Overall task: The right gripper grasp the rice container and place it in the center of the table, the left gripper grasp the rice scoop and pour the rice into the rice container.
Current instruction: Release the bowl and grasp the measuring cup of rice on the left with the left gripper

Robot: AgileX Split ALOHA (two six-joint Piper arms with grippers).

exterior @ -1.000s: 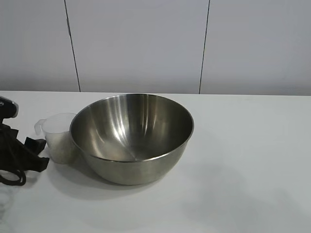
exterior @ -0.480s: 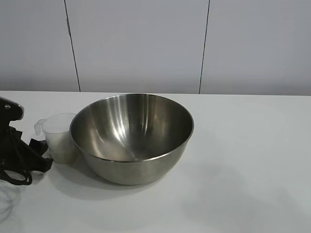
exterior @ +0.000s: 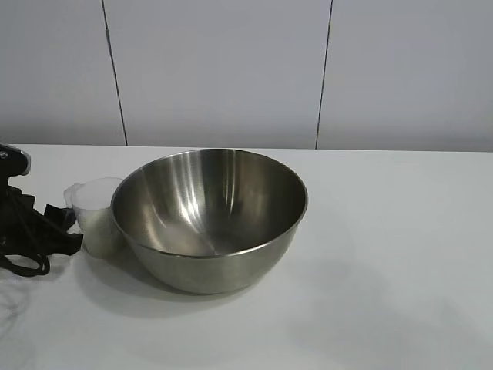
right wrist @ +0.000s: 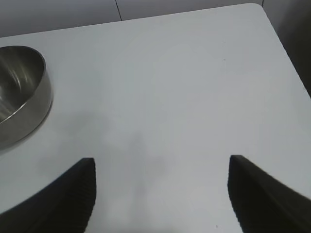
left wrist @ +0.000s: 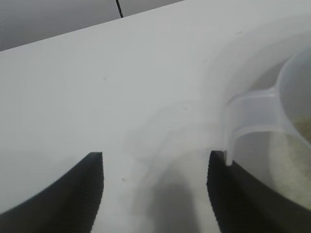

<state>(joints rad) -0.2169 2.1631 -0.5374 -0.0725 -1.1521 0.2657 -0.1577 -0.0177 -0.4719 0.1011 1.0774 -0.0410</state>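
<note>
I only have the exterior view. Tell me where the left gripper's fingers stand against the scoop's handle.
Observer: In the left wrist view the left gripper is open. The handle of the rice scoop sits ahead of one finger, not in the gap.
Operator: Report whether the scoop is loaded.
Observer: Yes, rice shows through its wall.
Operator: Now the right gripper; I can't see it.
Observer: The right gripper is open over bare table, with the rice container off to one side, apart from it.
</note>
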